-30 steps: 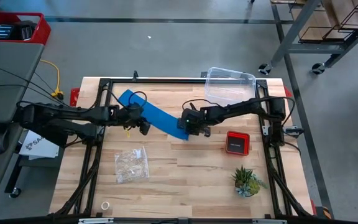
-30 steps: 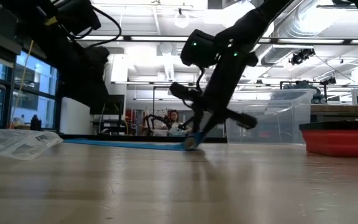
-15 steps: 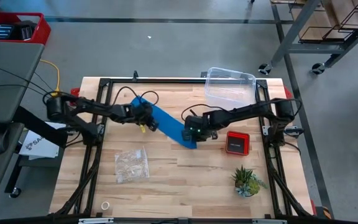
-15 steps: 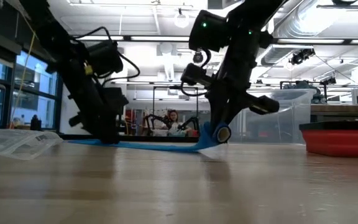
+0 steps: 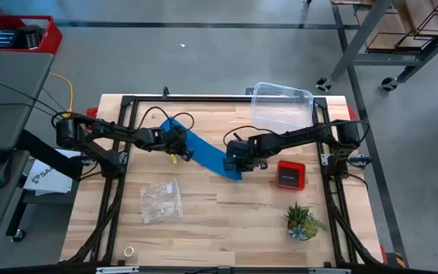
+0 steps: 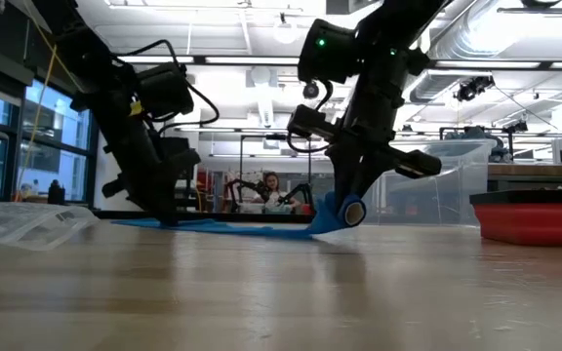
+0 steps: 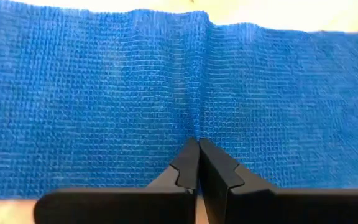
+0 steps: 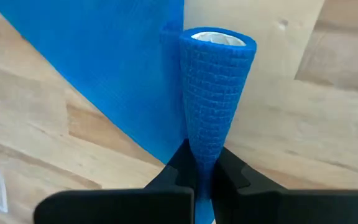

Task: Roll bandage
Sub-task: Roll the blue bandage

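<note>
The bandage (image 5: 204,149) is a bright blue strip lying slantwise on the wooden table, from the far left toward the middle. Its right end is wound into a small roll (image 8: 216,93) around a white core. My right gripper (image 5: 233,160) is shut on that roll. My left gripper (image 5: 181,148) stands shut on the flat strip near its far left end (image 7: 197,140). In the low view the roll (image 6: 346,210) sits just above the table, and the strip slopes down from it onto the wood. My left gripper comes steeply from above onto the flat strip, partway across its width. Its shut fingertips pinch a small ridge of cloth (image 7: 197,127), and a crease runs from it across the strip. The strip lies on the table. My right gripper pinches the roll's lower end (image 8: 201,155) between its two fingers, pointing steeply down. The roll runs along the fingers, its white-cored end (image 8: 220,38) away from them. The roll sits just above the table, with the unrolled strip trailing down onto the wood.
A clear plastic box (image 5: 281,106) stands at the far right. A red-and-black square device (image 5: 290,173) lies close to my right arm. A crinkled clear bag (image 5: 160,202) lies near left, a small potted plant (image 5: 303,221) near right, and a small white ring (image 5: 128,251) at the near edge.
My left gripper has come down onto the strip near its far end. My right gripper has turned about its own axis and raised the rolled end a little off the table. The strip has slid slightly toward the table's right.
</note>
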### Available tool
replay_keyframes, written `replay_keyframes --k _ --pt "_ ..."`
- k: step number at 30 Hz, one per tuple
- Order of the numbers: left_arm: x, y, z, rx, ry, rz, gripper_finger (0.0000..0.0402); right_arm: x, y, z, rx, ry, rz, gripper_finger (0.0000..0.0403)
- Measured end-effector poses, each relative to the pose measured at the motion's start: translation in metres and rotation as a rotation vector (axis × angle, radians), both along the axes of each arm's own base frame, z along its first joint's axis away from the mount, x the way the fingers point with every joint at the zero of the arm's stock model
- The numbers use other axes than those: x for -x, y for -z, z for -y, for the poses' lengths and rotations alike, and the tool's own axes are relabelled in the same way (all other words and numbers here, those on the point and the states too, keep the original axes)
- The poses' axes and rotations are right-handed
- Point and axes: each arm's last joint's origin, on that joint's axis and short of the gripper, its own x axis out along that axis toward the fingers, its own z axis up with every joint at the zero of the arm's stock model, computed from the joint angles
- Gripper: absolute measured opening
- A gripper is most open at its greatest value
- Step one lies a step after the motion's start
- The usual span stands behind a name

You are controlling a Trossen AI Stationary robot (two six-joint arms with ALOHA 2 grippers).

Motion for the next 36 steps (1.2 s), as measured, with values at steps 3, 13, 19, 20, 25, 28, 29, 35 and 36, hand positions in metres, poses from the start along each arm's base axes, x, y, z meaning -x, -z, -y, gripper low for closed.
replay_keyframes --k 3,13,19,20,25,28,29,35,36 --pt "-0.002 -0.001 0.01 0.06 -0.031 0.032 0.0001 0.001 0.0 0.004 0.0 0.011 -0.006 0.0005" --pt "-0.006 -0.01 0.056 0.251 -0.174 0.14 0.0 0.015 -0.007 0.02 0.03 -0.007 -0.089 0.0005" --pt "-0.006 -0.01 0.079 0.271 -0.214 0.162 0.0 0.026 -0.013 0.025 0.045 -0.065 -0.158 0.0005" --pt "-0.006 -0.01 0.081 0.269 -0.223 0.168 0.0 0.028 -0.012 0.025 0.048 -0.074 -0.177 0.0005" --pt "-0.007 -0.011 0.085 0.25 -0.254 0.197 0.0001 0.03 -0.012 0.025 0.057 -0.088 -0.195 0.0005" --pt "-0.009 -0.011 0.083 0.239 -0.255 0.22 0.0005 0.029 -0.012 0.025 0.068 -0.085 -0.193 0.0005" --pt "-0.01 -0.011 0.083 0.239 -0.258 0.227 0.0007 0.029 -0.012 0.025 0.068 -0.085 -0.194 0.0005" --pt "-0.011 -0.012 0.081 0.266 -0.272 0.243 0.0038 0.029 -0.012 0.025 0.07 -0.092 -0.194 0.0005" --pt "-0.012 -0.012 0.082 0.278 -0.269 0.246 0.0045 0.03 -0.012 0.025 0.07 -0.092 -0.194 0.0006"
